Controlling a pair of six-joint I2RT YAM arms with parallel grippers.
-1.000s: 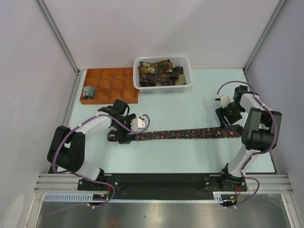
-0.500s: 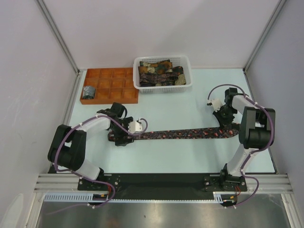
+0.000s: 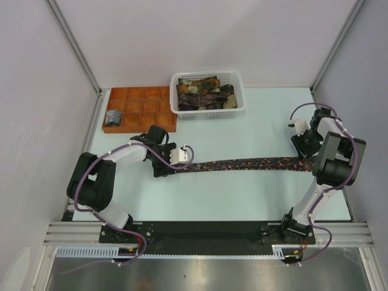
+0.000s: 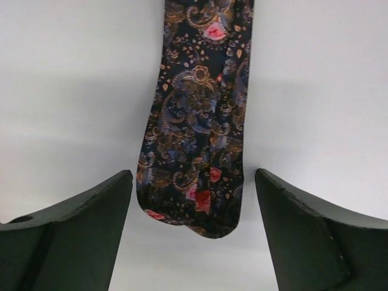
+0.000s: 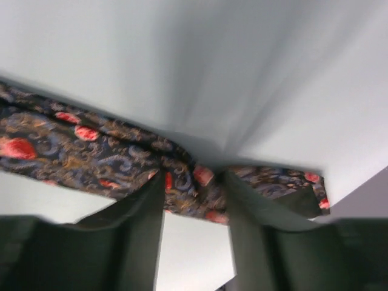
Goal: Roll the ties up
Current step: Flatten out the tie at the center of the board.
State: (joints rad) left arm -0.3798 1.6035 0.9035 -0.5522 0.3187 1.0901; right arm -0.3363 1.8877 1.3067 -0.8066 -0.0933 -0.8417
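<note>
Fabric of the dark patterned tie point(image 3: 242, 164) looks thin, soft and light, so it should bunch and slide on the smooth worktop point(image 3: 242, 194) rather than hold shape; it lies stretched flat between both arms; the left tool point(image 4: 194, 233) stands wide apart, straddling the tie's blunt end without touching it, the sensible place to begin a roll; the right tool point(image 5: 194, 200) pinches the far end, cloth gathered between its fingers, a hold likely to keep the strip taut

No lettering I can read anywhere, no labels, no brands, no numbers, no signs, from any view
</note>
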